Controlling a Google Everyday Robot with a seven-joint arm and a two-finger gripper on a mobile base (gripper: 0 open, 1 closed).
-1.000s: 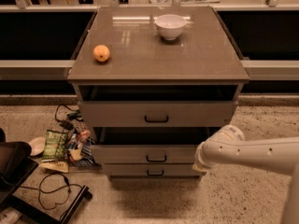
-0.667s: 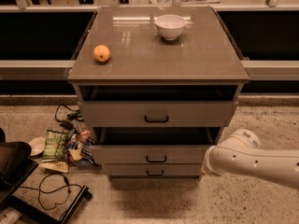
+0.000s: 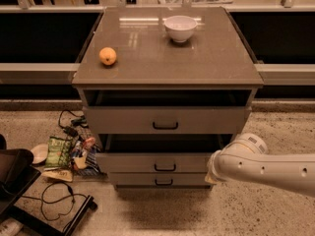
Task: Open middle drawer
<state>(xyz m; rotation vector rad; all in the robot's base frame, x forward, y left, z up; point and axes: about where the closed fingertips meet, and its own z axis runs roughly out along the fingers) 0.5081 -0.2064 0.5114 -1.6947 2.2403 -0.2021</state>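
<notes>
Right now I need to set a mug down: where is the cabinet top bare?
Bare: the cabinet top's front strip, its right side, and between orange and bowl. The gripper sits low by the middle drawer's right end. Crowded: floor litter left of it.

So, a speckled stone-look floor (image 3: 275, 213) is seen across the lower frame, all lit in a dim, warm, yellowish tone. A grey drawer cabinet (image 3: 206, 122) is parked dead centre, topped by a glossy brown table (image 3: 216, 58) on which streaks of light are reflected. Dark recesses are found behind it at upper left and right, crossed by a pale grey ledge (image 3: 34, 73). Cables (image 3: 54, 200) and snack packets (image 3: 59, 151) are dumped on the floor at lower left. The gripper (image 3: 212, 167) is located at lower right, by the cabinet's right edge.
</notes>
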